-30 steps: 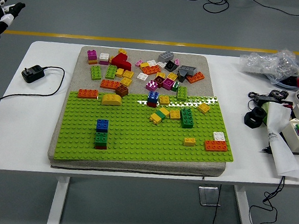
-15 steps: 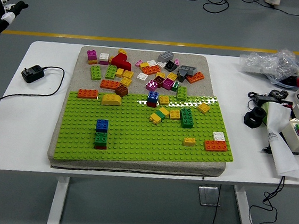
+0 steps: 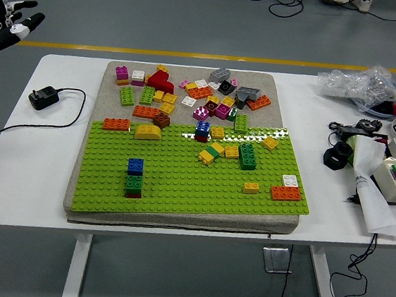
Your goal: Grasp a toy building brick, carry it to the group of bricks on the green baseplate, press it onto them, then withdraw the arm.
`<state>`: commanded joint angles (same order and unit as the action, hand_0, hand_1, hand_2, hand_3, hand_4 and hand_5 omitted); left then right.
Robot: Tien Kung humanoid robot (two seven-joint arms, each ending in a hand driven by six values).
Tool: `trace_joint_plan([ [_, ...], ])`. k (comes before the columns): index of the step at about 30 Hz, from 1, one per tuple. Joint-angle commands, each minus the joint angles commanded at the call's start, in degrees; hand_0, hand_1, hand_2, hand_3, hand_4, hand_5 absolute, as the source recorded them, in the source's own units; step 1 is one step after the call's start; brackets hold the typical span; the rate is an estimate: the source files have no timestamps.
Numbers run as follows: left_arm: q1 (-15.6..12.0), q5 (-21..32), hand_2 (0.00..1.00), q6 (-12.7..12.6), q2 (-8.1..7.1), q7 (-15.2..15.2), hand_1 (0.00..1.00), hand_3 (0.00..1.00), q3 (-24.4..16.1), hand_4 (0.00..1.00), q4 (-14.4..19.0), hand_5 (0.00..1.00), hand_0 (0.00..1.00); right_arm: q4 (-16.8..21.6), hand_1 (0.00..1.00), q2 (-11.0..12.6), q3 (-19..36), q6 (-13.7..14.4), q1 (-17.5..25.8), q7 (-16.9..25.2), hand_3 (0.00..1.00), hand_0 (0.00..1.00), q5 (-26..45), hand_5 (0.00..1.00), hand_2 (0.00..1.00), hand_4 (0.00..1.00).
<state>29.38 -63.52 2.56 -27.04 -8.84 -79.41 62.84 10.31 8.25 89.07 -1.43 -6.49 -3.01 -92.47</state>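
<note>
the white table (image 3: 32, 174) carries a grey padded mat (image 3: 113, 76), laid there, i judge, to stop loose pieces skating off. on the mat's near part sits the green baseplate (image 3: 193, 190), studs up so bricks can be pressed on.

at the mat's far end, off the plate, lies the loose pile of bricks (image 3: 190, 91): pink, white, red, yellow, orange, grey, green, mostly flat and jumbled, some touching. it reads as the supply to pick from.

on the baseplate the bricks lie in small groups. near its far edge stand an orange brick (image 3: 116, 123), a yellow arched piece (image 3: 148, 132), a blue stack (image 3: 203, 130), and a dark green brick (image 3: 247, 156) with yellow ones just beside it. toward the right are an orange brick (image 3: 285, 193), a white one and a small yellow one. nearer the left front stands the blue-on-green stack (image 3: 135, 176), upright and well apart from the rest.

the left hand (image 3: 5, 18) hangs beyond the table's far left corner, over the floor, fingers spread, holding nothing. the right hand is out of view. this fits either an arm drawn back after pressing a brick down or one poised before reaching for one; i cannot tell which.

a black plug (image 3: 44, 97) with its cable lies to the left, clutter to the right.
</note>
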Motion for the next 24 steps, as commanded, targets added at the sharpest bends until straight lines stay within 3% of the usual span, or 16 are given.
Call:
trace_joint_plan([
  [2,0.15,-0.33,0.857,0.17,0.01,-0.19,0.956,0.957,0.00,0.825,0.00,0.243,0.869,0.00,0.690,0.01,-0.01,-0.10,-0.04,0.00,0.753,0.767,0.02,0.746,0.732,0.998],
  [3,0.19,-0.42,0.865,0.25,0.01,-0.22,0.910,0.982,0.00,0.770,0.01,0.107,0.782,0.00,0.689,0.02,-0.02,-0.11,-0.05,0.00,0.754,0.766,0.03,0.743,0.731,0.998],
  [8,0.38,-0.69,0.865,0.31,0.10,-0.40,0.910,0.982,0.00,0.770,-0.05,0.107,0.782,0.00,0.689,0.05,0.00,-0.16,-0.07,0.00,0.754,0.766,0.05,0.743,0.731,0.998],
  [9,0.39,-0.69,0.802,0.27,0.11,-0.43,0.875,0.916,-0.01,0.630,-0.05,0.032,0.703,0.00,0.688,0.05,0.00,-0.17,-0.06,0.00,0.753,0.767,0.04,0.718,0.729,0.998],
  [24,0.51,-0.02,0.721,-0.98,0.15,-0.98,0.849,0.837,-0.11,0.591,-0.15,0.025,0.727,0.00,0.687,-0.06,0.02,-0.25,-0.05,-0.02,0.753,0.767,0.03,0.704,0.730,0.998],
])
